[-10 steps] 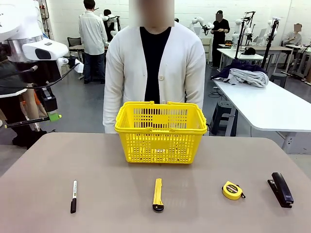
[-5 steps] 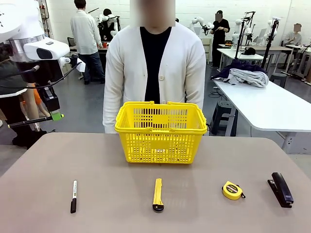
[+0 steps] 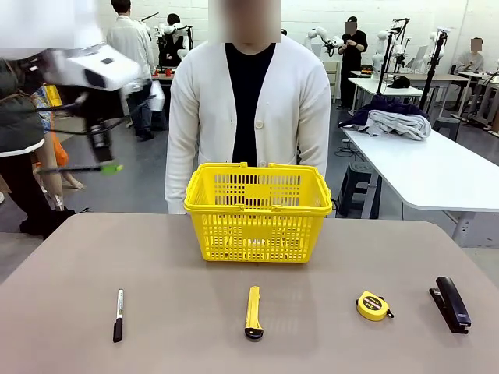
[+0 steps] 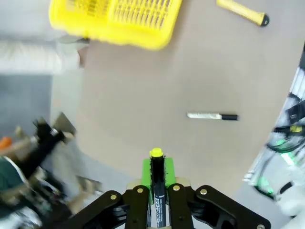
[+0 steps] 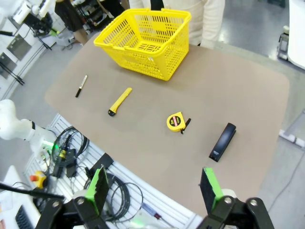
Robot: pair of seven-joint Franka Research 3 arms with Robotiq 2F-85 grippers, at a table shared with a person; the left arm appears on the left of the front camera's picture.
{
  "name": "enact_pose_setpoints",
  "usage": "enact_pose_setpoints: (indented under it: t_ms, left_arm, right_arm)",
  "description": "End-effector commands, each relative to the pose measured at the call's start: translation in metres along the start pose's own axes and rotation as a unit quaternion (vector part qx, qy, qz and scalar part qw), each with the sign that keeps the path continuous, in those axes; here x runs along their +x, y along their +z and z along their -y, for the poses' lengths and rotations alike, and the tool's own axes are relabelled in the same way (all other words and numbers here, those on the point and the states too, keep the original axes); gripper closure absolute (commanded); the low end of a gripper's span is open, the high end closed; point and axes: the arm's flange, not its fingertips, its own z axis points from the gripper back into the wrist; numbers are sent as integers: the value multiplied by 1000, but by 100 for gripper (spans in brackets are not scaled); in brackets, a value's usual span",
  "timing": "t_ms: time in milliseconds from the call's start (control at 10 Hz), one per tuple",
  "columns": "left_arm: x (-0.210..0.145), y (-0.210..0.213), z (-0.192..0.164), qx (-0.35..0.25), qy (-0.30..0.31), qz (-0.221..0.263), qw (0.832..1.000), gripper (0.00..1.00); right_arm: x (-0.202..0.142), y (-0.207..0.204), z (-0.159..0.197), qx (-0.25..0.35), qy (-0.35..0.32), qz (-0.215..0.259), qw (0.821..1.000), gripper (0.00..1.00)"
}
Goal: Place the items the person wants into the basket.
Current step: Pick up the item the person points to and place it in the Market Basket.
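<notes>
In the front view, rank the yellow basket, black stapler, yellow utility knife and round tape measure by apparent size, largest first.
1. yellow lattice plastic basket, clearly largest though farthest.
2. black stapler and slim yellow utility knife: about equal length, so tied; the stapler looks thicker.
3. round yellow tape measure, smallest.

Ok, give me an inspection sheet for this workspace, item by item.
Surface: brown table, bare between items.
Job's things: yellow basket at far middle, nothing seen inside; black marker and yellow utility knife lying near side; black pen in the left gripper.
Clutter: yellow tape measure and black stapler, near right.
Grippers: left gripper shut on the black pen, high off the far left; right gripper open, empty, above the near edge.
Cables: black cables looped below the near edge.
Surroundings: person standing behind the basket; white table beyond.
</notes>
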Motion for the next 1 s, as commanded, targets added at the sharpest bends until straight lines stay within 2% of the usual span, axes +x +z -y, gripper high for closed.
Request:
enact_pose_setpoints:
  t_ms: [0, 200, 400, 600, 900]
  left_arm:
    - [76, -10, -73, 3, -137, 35, 990, 88]
    - [146, -46, -104, -25, -217, 67, 973, 88]
    - [197, -86, -121, -45, -267, 117, 956, 88]
    - [235, -106, -125, -69, -238, 133, 960, 88]
    - [268, -116, -121, -86, -176, 122, 973, 88]
  right_arm:
    - [0, -1, 0, 7, 5, 1, 1000, 0]
    - [0, -1, 0, 7, 5, 1, 1000, 0]
    - [0, -1, 0, 7, 5, 1, 1000, 0]
    - [0, -1, 0, 7, 5, 1, 1000, 0]
    - [0, -1, 0, 7, 5, 1, 1000, 0]
